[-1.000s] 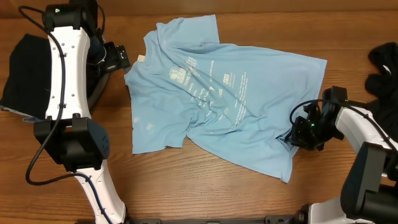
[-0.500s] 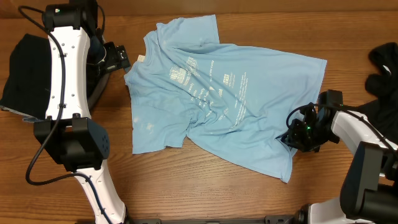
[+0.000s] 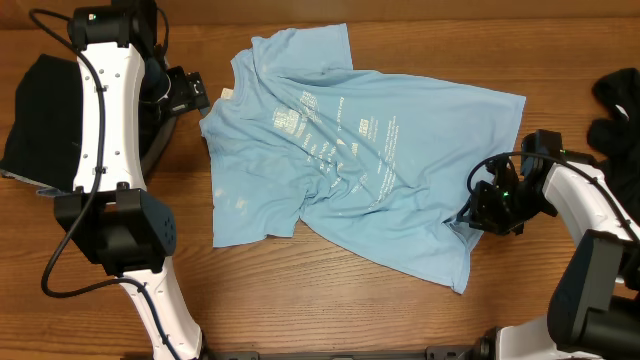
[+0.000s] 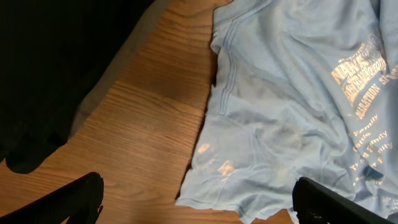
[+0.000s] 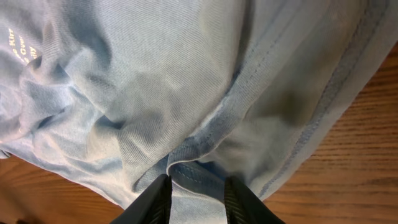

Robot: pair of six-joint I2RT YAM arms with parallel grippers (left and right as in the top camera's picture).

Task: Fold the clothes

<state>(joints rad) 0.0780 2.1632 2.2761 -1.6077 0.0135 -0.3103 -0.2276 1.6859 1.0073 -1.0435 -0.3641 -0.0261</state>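
Observation:
The light blue T-shirt [image 3: 370, 150] lies spread and wrinkled on the wooden table, print side up. My right gripper [image 3: 474, 214] is at its lower right hem. In the right wrist view the jaws [image 5: 198, 186] are part open around a raised fold of the shirt's hem [image 5: 155, 81]. My left gripper [image 3: 195, 92] is open and empty at the shirt's upper left edge. In the left wrist view its fingers [image 4: 198, 194] straddle bare wood and a corner of the shirt [image 4: 298, 93].
A black garment [image 3: 40, 110] lies on a grey one [image 4: 118, 68] at the far left, under the left arm; it also shows in the left wrist view [image 4: 50, 62]. Another black garment [image 3: 615, 110] sits at the right edge.
My right gripper shifted left into the hem, then back slightly right and up. The shirt has barely moved. The left arm has not moved.

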